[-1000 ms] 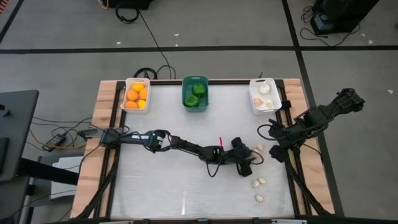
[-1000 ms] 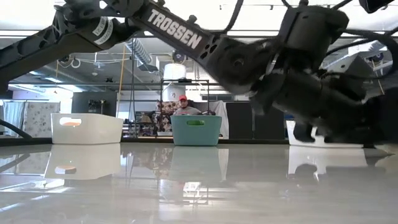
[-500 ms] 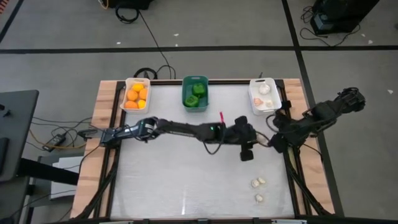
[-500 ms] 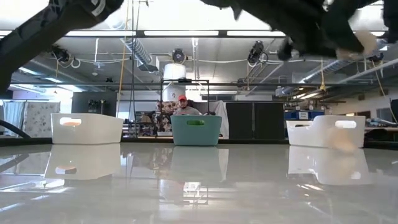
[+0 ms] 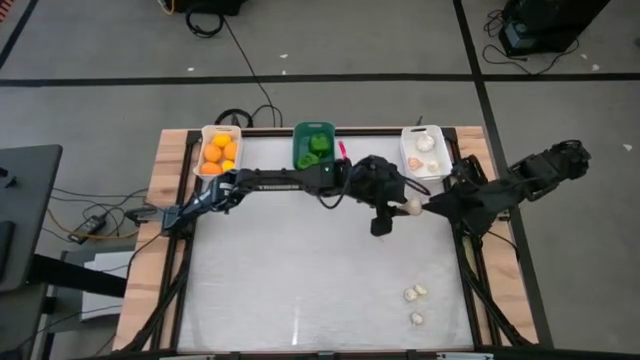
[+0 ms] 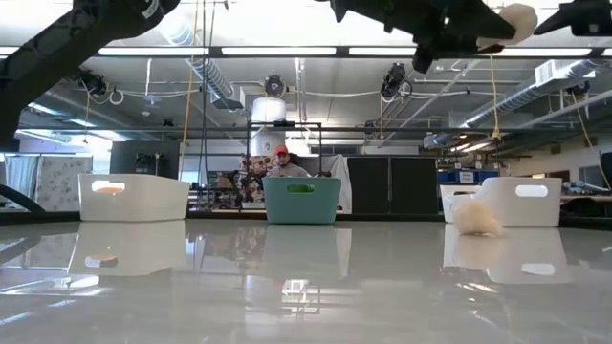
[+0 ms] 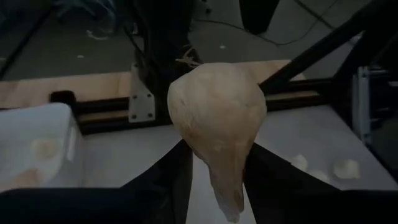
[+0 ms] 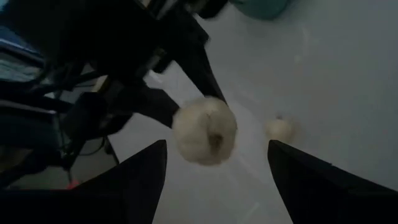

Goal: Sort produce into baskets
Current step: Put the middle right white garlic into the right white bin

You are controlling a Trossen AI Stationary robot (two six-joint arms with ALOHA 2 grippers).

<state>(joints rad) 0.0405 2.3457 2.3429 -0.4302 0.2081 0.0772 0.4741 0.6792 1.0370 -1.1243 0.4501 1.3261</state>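
Here the pale, whitish-beige garlic-like bulb (image 7: 216, 127) hangs in mid-air, pinched between the two dark fingers of the left gripper (image 5: 403, 208), its fat rounded body forward and its tapered neck down between the pads. It sits high above the glossy white table (image 5: 300, 290), just short of the white rectangular plastic basket (image 5: 413, 166) at the far right corner, which already holds similar bulbs. Judging by its papery, lumpy look, the bulb is probably light and fairly stiff, with a dry skin that should not slip much; its uneven taper means a pinch across the widest part of the body would likely hold best, since a grip on the narrow neck could let it swivel.

The right gripper (image 8: 217, 180) waits close by at the table's right edge, its jaws spread wide and empty, facing the carried bulb. Three more loose bulbs (image 5: 415, 294) lie together on the table's near right part, well apart from the baskets. Along the far edge, the teal-green plastic basket (image 5: 301, 160) holds green peppers and the other white basket (image 5: 205, 152) holds orange and yellow round fruits.
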